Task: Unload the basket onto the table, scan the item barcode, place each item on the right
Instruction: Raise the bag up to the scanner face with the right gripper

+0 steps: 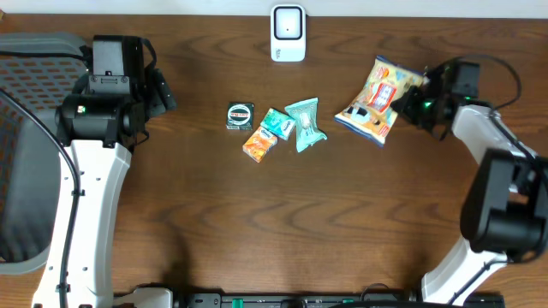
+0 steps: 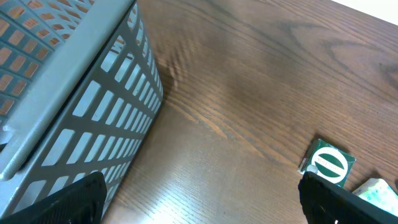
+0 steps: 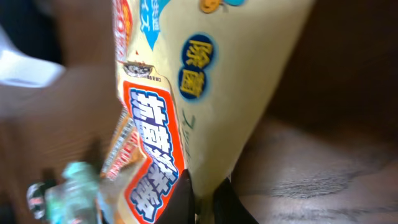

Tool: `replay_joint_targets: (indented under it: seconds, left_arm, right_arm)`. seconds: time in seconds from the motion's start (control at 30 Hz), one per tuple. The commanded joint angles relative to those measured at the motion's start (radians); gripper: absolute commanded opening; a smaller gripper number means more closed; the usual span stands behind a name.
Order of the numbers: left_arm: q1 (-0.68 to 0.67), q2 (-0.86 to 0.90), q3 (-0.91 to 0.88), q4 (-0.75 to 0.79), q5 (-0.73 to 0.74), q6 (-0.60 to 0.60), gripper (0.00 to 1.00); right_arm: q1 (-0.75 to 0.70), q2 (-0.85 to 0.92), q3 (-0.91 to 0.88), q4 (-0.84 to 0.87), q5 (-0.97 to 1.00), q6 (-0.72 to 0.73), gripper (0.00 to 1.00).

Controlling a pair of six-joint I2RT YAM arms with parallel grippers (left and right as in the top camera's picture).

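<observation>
Snack bag is clamped in the right pincer near the tabletop's right edge; carrying to the scanner is probably called for.

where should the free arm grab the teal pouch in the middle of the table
Pinch the teal pouch by its crimped end nearest the white scanner, coming straight down. It lies flat, so that thin sealed edge likely grips best, and a green-and-white packet crowds its left side. The left gripper is open; the right gripper holds the snack bag.

Wood table, orange packet, teal pouch, scanner
</observation>
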Motion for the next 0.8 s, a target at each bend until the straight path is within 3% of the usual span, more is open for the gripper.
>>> replay_joint_targets:
  seconds: [0.0,0.43,0.53,0.67,0.77]
  left_arm:
    - [0.003,0.004,0.003,-0.004,-0.013,0.013,0.98]
    - [0.003,0.004,0.003,-0.004,-0.013,0.013,0.98]
    - [0.003,0.004,0.003,-0.004,-0.013,0.013,0.98]
    - [0.003,0.004,0.003,-0.004,-0.013,0.013,0.98]
    - [0.003,0.004,0.003,-0.004,-0.013,0.013,0.98]
  right_arm:
    - [0.010,-0.092,0.039,-0.013,-0.071,-0.101,0.01]
    - [0.034,0.019,0.031,-0.233,0.053,-0.219,0.02]
    - [0.031,0.052,0.031,-0.237,0.056,-0.235,0.38]
    - [0.010,0.053,0.034,-0.235,0.057,-0.226,0.54]
    - [-0.005,0.053,0.038,-0.235,0.052,-0.223,0.73]
